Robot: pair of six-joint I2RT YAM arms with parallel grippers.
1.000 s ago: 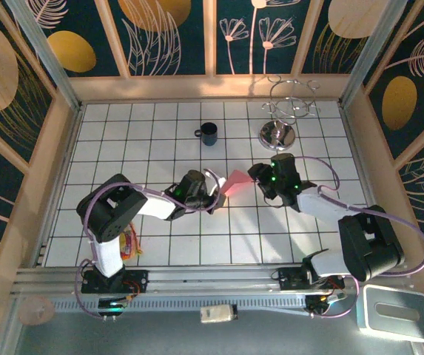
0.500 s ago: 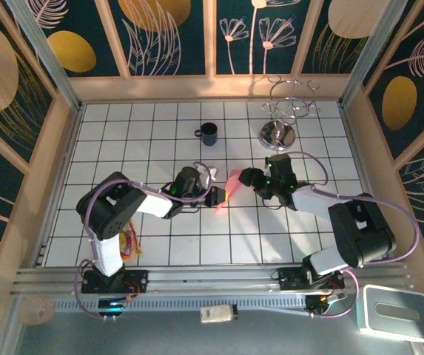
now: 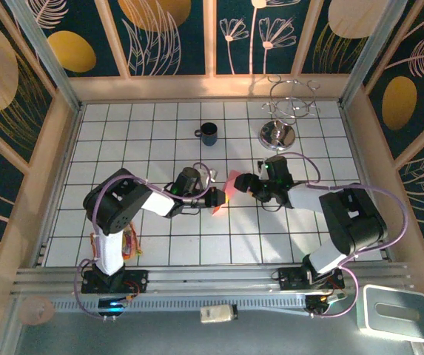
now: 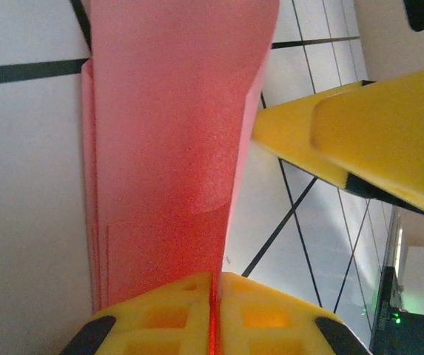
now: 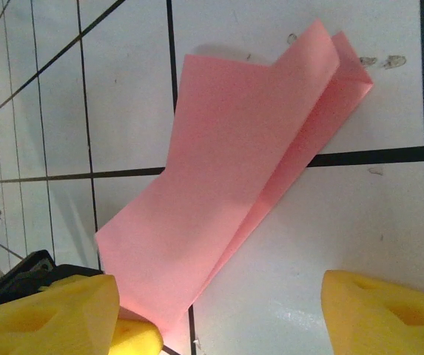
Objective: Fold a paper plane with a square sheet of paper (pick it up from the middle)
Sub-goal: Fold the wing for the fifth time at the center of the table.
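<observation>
Left pincer [image 4: 213, 296] pinches one end of the pink paper plane [image 4: 167, 148] near the middle of the tiled surface [image 3: 123, 133]; right pincer [image 5: 219, 325] stands spread just beside it.

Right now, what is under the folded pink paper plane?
White gridded tabletop shows around the pink paper plane; the patch beneath is covered. The left gripper pinches one end.

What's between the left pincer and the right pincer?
The paper plane: the top view shows it between them, the left pincer shut on one end, the right pincer open beside it.
</observation>
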